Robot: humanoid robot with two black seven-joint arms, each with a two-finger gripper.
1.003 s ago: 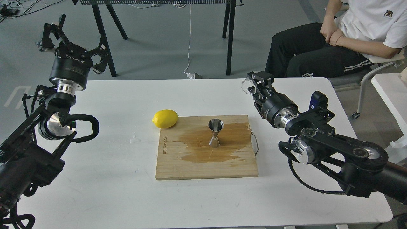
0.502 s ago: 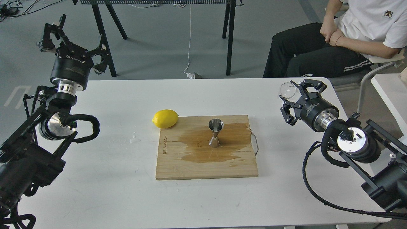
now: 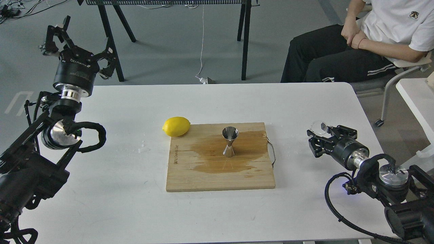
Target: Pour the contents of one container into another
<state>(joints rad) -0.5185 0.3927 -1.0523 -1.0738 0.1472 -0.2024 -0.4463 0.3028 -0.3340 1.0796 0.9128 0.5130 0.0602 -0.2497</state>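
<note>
A: While the steel jigger stands upright on the wooden board, middle of the white table, what have we got out on the right side of the head view?

B: The right gripper is low over the table's right part, well apart from the board, and the tiny clear cup is right at its far fingertip. The fingers look set around the cup, but from here I cannot tell whether they are truly pinching it or whether it sits on the table.

A: And the jigger itself?

B: Wide cone up, narrow waist, base planted in a dark wet patch that spreads across the board. A wire handle sticks off the board's right edge.

A: Over on the left?

B: The left gripper is held high past the table's far left corner, jaws spread wide, nothing between them.

A: Anything else in the picture?

B: A lemon on the table touching the board's far left corner, a few water drops just left of the board, and a seated person in a white shirt and black trousers beyond the far right corner.
</note>
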